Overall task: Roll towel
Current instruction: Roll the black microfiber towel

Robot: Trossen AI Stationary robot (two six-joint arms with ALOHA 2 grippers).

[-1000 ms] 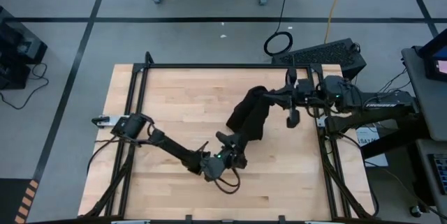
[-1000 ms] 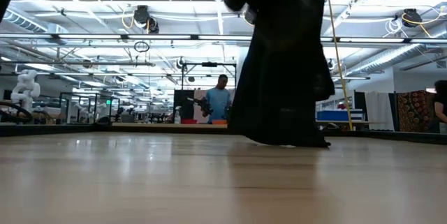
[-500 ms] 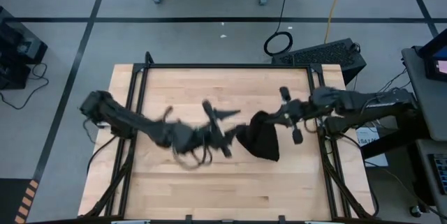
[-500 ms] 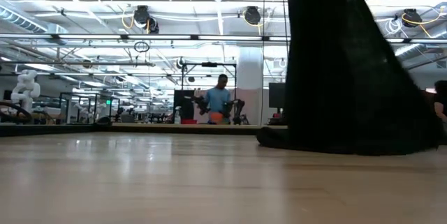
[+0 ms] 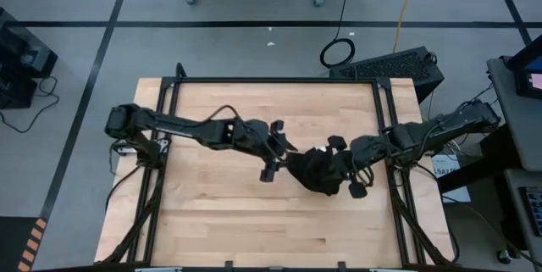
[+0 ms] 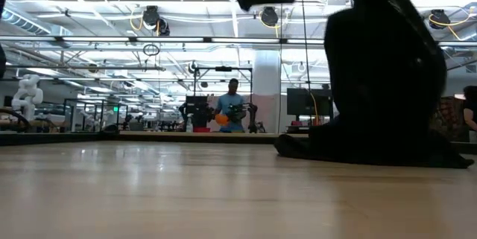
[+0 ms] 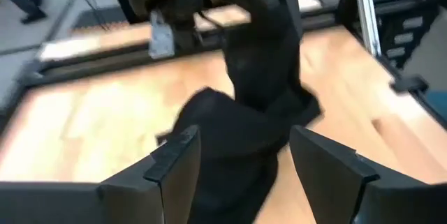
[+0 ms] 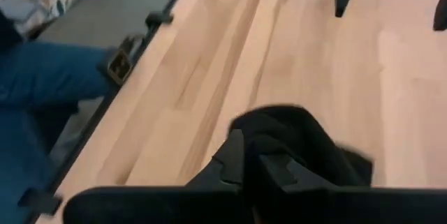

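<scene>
Two grippers converge on one crumpled cloth. Left of centre in the high view, the left gripper (image 5: 279, 147) hangs with its fingers spread and empty, just beside the towel (image 5: 319, 170). Right of centre, that towel is bunched on the table (image 5: 212, 221), its top pinched in the right gripper (image 5: 345, 163). Best bet: lay it flat before rolling, left gripper taking the loose lower edge.
</scene>
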